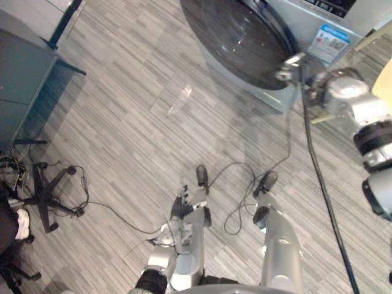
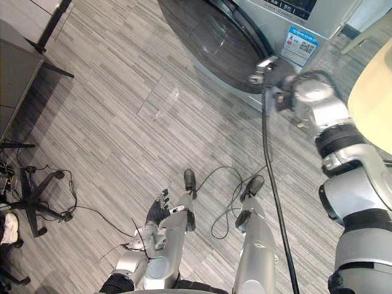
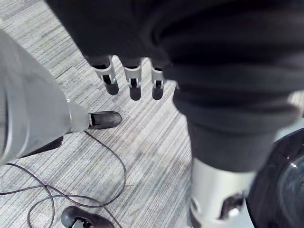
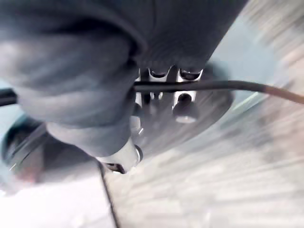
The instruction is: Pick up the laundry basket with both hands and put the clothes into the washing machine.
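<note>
One washing machine (image 1: 257, 43), one chair (image 1: 44, 191)

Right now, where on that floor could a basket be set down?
The widest bare floor lies between the desk and the washing machine's door. It is crowded around the chair base at lower left and at the door's edge, where the right hand is.

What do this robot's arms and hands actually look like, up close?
The left arm and right arm are rounded silver-grey shells, the right with black bands at its joints. The left hand has silver fingers with dark tips and a dark ribbed cover over its back and wrist; the right hand wears the same cover.
</note>
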Available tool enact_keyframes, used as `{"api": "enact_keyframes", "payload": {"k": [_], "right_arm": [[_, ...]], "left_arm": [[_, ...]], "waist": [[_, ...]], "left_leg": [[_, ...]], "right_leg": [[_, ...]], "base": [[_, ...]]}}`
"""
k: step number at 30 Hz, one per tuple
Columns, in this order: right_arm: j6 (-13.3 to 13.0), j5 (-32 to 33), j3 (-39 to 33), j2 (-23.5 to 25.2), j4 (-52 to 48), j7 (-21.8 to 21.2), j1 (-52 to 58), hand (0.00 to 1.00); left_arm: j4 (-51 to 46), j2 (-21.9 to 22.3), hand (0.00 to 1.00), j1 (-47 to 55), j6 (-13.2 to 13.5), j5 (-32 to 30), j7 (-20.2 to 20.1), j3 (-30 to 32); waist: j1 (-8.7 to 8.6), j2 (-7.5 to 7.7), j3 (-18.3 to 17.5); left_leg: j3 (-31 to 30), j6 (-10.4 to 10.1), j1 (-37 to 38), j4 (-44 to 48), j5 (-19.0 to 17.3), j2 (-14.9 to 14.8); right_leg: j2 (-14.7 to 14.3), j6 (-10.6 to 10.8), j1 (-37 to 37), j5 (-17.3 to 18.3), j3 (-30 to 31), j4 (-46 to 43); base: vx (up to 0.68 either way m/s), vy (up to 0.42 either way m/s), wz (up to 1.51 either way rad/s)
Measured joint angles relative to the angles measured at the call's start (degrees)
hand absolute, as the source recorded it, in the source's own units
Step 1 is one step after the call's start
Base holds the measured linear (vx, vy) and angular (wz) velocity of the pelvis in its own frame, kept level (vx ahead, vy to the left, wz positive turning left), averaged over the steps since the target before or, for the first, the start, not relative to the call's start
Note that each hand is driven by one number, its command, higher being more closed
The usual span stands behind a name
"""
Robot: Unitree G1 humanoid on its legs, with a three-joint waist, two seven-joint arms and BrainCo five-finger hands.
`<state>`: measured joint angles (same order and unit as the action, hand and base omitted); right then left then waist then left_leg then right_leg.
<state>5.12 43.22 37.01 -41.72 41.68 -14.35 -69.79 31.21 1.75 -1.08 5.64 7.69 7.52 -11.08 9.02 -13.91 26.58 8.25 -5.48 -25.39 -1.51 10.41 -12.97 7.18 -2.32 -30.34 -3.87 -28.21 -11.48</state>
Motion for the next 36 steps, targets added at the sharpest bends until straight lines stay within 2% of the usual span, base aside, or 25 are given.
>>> {"api": "enact_keyframes", "payload": {"k": [1, 3, 5, 8, 10, 14, 17, 19, 20, 21, 22, 23, 24, 25, 26, 28, 29, 33, 36], "right_arm": [[-0.59, 0.14, 0.27, 3.50, -0.45, -1.13, 0.01, 0.00], [-0.66, -0.05, 2.55, 5.83, 0.30, -1.29, 0.07, 0.00], [-0.84, -0.66, 3.45, 7.41, 1.74, -1.33, 0.00, 0.00], [-1.58, -4.14, 3.50, 9.33, 7.50, -0.35, -0.69, 0.00], [-1.68, -7.58, 3.39, 10.06, 12.16, 1.83, -2.08, 0.00], [-2.31, -12.49, 0.93, 10.01, 17.82, 3.97, -5.40, 0.00], [-2.64, -18.61, -4.39, 8.25, 20.40, 7.20, -7.28, 0.00], [-3.34, -23.30, -12.37, 8.24, 21.63, 11.70, -6.74, 0.00], [-3.62, -23.72, -13.82, 8.34, 21.75, 12.27, -6.50, 0.00], [-4.13, -24.87, -19.39, 9.40, 22.07, 14.76, -5.33, 0.00], [-4.51, -26.05, -24.43, 12.58, 21.73, 17.22, -3.02, 0.00], [-4.58, -26.34, -27.32, 14.38, 21.16, 18.87, -1.59, 0.00], [-4.54, -27.07, -33.23, 17.56, 18.11, 23.26, 1.81, 0.00], [-4.52, -27.36, -35.82, 18.78, 15.77, 25.35, 3.71, 0.00], [-4.38, -29.10, -40.26, 20.97, 8.03, 30.05, 8.82, 0.00], [-4.10, -32.89, -44.23, 23.51, -1.72, 34.90, 14.59, 0.00], [-3.90, -34.90, -46.61, 25.40, -5.62, 37.57, 16.93, 0.00], [-2.85, -39.63, -52.27, 30.25, -14.32, 43.83, 21.92, 0.00], [-1.86, -43.13, -53.07, 32.39, -20.95, 46.33, 25.75, 0.00]], "left_arm": [[0.03, -0.05, 0.00, -0.06, 0.02, -0.02, -0.01, -0.02], [0.14, -0.21, 0.00, -0.11, 0.06, -0.02, -0.02, -0.04], [0.48, -0.77, 0.00, -0.09, 0.05, -0.01, -0.01, -0.03], [0.63, -1.42, 0.00, -0.25, 0.14, 0.09, 0.01, 0.00], [0.58, -1.73, 0.00, -0.25, 0.46, 0.22, 0.05, 0.06], [0.18, -2.03, 0.00, -0.24, 1.38, 0.66, 0.05, 0.24], [-0.44, -2.03, 0.00, -0.17, 1.63, 0.75, 0.05, 0.20], [-0.37, -2.00, 0.00, -0.17, 1.62, 1.55, 0.22, 0.21], [-0.37, -2.00, 0.00, -0.20, 1.62, 1.71, 0.24, 0.24], [-0.35, -2.01, 0.00, -0.20, 1.65, 1.93, 0.68, 0.58], [-0.14, -2.05, 0.00, -0.16, 1.62, 2.48, 1.87, 1.24], [-0.13, -1.98, 0.00, -0.23, 1.61, 2.89, 2.38, 1.67], [-0.13, -1.87, 0.00, -0.68, 1.61, 2.99, 3.68, 2.07], [-0.12, -1.81, 0.00, -1.00, 1.60, 3.00, 4.23, 2.13], [-0.14, -1.33, 0.00, -1.86, 1.54, 3.00, 5.62, 2.53], [-0.16, -0.71, 0.00, -2.63, 1.49, 2.96, 7.57, 2.96], [-0.21, -0.38, 0.00, -2.70, 1.48, 2.96, 8.15, 3.46], [-0.49, 0.32, 0.00, -2.70, 1.40, 2.94, 9.80, 5.22], [-1.76, 1.10, 0.00, -2.51, 1.25, 2.91, 10.16, 6.23]], "waist": [[0.82, 0.00, 0.00], [1.91, 0.05, 0.02], [2.61, 0.47, -0.09], [3.15, 1.06, 0.26], [3.72, 1.08, 0.28], [4.49, 1.12, 0.30], [4.36, 1.61, 0.31], [4.02, 2.41, 0.27], [3.94, 2.51, 0.24], [3.39, 3.03, 0.32], [2.40, 4.08, 0.19], [1.97, 4.60, 0.08], [1.33, 5.16, 0.08], [1.24, 5.35, 0.08], [1.15, 5.51, 0.15], [0.64, 5.58, 0.19], [-0.29, 5.61, 0.21], [-1.73, 6.23, 0.17], [-2.02, 6.53, 0.26]], "left_leg": [[-0.26, 0.57, 0.02, -0.01, 0.45, 0.05], [-0.42, 0.77, -0.06, -0.14, 2.04, 0.20], [-0.63, -0.24, -0.31, -0.51, 4.26, 0.37], [-1.61, -0.94, -0.50, -1.85, 5.38, 2.30], [-1.82, -0.92, -0.45, -2.57, 5.46, 3.35], [-2.42, -1.01, -0.46, -3.03, 5.62, 4.03], [-3.76, -1.28, -0.61, -3.77, 6.23, 4.16], [-3.78, -1.28, -0.26, -3.78, 6.22, 4.18], [-3.74, -1.28, -0.26, -3.78, 6.22, 4.18], [-3.53, -1.28, 0.00, -3.78, 6.22, 4.16], [-3.12, -1.28, 0.32, -3.78, 6.21, 4.06], [-2.92, -1.29, 0.40, -3.78, 6.20, 4.03], [-2.58, -1.30, 0.61, -3.77, 6.18, 3.93], [-2.30, -1.31, 0.67, -3.77, 6.16, 3.84], [-1.29, -1.31, 0.83, -3.78, 6.13, 3.71], [-0.21, -1.13, 1.00, -3.78, 5.97, 3.71], [0.15, -1.08, 1.07, -3.79, 5.83, 3.83], [1.08, -0.83, 1.25, -3.79, 5.35, 3.93], [1.56, -0.78, 1.39, -3.78, 5.24, 3.85]], "right_leg": [[0.09, -0.43, -0.06, 0.78, -0.36, -1.08], [1.00, -0.23, -0.31, 2.27, -1.20, -3.20], [2.01, 0.09, -1.20, 3.60, -1.47, -5.65], [4.63, 0.48, -2.17, 4.50, -1.68, -8.45], [5.72, 0.51, -2.19, 4.49, -1.69, -8.48], [6.67, 0.93, -2.18, 4.77, -2.20, -9.10], [7.37, 1.36, -2.05, 5.76, -3.30, -10.37], [7.92, 1.33, -1.91, 6.08, -3.29, -10.94], [7.91, 1.33, -1.92, 6.08, -3.28, -10.93], [7.89, 1.33, -1.79, 6.06, -3.10, -10.92], [7.83, 1.29, -1.69, 5.99, -2.75, -10.72], [7.76, 1.26, -1.66, 5.88, -2.61, -10.46], [7.22, 1.27, -1.42, 5.53, -2.26, -9.76], [6.90, 1.36, -1.37, 5.30, -1.98, -9.20], [6.44, 1.37, -1.40, 4.49, -1.31, -8.03], [6.04, 1.81, -1.46, 3.74, -0.39, -6.73], [6.03, 2.09, -1.46, 3.41, -0.06, -6.33], [6.14, 2.29, -1.96, 3.26, 0.61, -6.43], [6.10, 2.29, -2.19, 3.26, 0.89, -6.60]], "base": [[0.03, -0.048, 0.16], [0.03, -0.029, 0.25], [0.03, -0.002, 0.29], [0.05, 0.029, 0.32], [0.06, 0.049, 0.21], [0.02, -0.015, 0.14], [-0.02, -0.060, 0.21], [-0.04, -0.076, 0.06], [-0.04, -0.068, -0.04], [-0.04, -0.069, -0.09], [-0.05, -0.078, -0.13], [-0.04, -0.070, -0.16], [-0.03, -0.045, -0.16], [-0.04, -0.060, -0.28], [-0.04, -0.049, -0.28], [-0.06, -0.048, -0.29], [-0.06, -0.037, -0.18], [-0.03, -0.036, -0.10], [0.00, -0.057, -0.07]]}}
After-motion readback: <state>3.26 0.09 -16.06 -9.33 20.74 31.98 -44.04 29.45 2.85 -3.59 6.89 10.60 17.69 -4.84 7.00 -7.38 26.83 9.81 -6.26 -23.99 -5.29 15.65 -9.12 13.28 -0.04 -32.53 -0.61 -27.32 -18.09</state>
